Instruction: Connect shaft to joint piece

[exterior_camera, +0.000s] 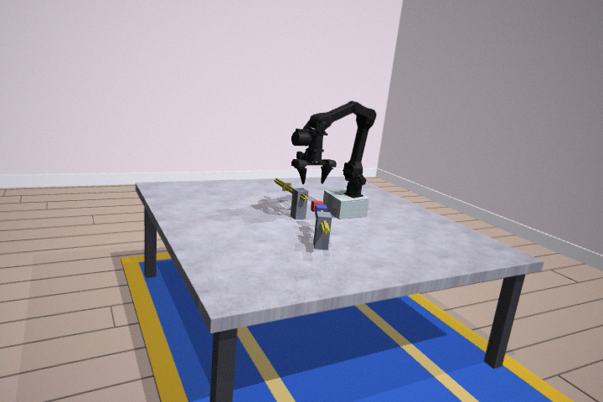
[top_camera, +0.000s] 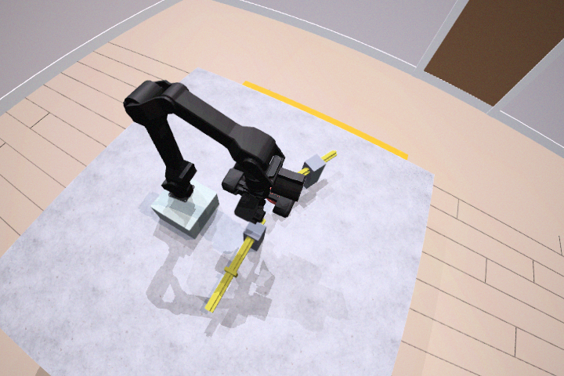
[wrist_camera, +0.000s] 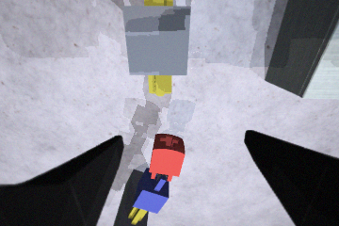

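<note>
The red square joint piece [wrist_camera: 168, 160] [exterior_camera: 316, 203] sits on a blue hinge part [wrist_camera: 153, 195] at the end of the fixed yellow shaft [wrist_camera: 137, 216], whose grey block [top_camera: 314, 164] [exterior_camera: 322, 232] stands on the table. The joint's dark opening faces roughly towards the tip of the second yellow shaft [wrist_camera: 158, 85] [top_camera: 232, 270] [exterior_camera: 283, 184]. That shaft passes through the second grey block [wrist_camera: 156, 42] [top_camera: 254, 235] [exterior_camera: 300, 203]. My gripper [wrist_camera: 184, 137] [exterior_camera: 313, 178] [top_camera: 267, 211] is open and empty. It hangs above the joint piece, one finger to each side, touching nothing. In the top view the arm hides the joint.
The arm's pale base pedestal [top_camera: 185, 212] [exterior_camera: 346, 206] [wrist_camera: 328, 75] stands close beside the two blocks. The grey table top [exterior_camera: 264, 265] extends around them. A collar sits on the second shaft's long outer part.
</note>
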{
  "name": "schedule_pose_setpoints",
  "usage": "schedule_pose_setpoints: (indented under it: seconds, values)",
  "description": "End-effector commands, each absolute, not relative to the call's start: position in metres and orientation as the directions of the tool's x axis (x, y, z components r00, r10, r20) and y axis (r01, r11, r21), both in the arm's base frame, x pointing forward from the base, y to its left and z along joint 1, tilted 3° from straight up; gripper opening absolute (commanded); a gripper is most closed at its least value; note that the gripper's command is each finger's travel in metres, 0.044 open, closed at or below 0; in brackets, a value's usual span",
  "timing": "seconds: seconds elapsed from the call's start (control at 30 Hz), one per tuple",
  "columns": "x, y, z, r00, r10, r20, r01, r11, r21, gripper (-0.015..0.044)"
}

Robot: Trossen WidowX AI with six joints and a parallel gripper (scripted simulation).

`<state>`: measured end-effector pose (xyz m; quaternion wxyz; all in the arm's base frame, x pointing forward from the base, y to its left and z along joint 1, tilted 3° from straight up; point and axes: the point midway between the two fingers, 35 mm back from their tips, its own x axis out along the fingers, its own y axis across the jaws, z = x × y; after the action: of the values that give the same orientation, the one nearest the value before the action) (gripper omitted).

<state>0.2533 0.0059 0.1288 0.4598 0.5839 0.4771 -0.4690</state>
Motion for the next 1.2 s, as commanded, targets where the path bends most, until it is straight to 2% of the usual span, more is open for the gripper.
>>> schedule_pose_setpoints:
  seconds: [0.0,0.17,0.37,0.87,1.17]
  values:
    - [0.252,0.006,0.127,0.109,0.137,-0.985,0.967,-0.244,0.073,0.044]
    - [0.252,0.005,0.125,0.112,0.144,-0.983,0.936,-0.348,0.056,0.044]
    - [0.253,0.006,0.122,0.112,0.144,-0.983,0.936,-0.348,0.056,0.044]
    - [0.258,0.008,0.049,0.112,0.144,-0.983,0.936,-0.348,0.055,0.044]
    - [0.264,0.02,0.046,0.112,0.144,-0.983,0.936,-0.348,0.055,0.044]
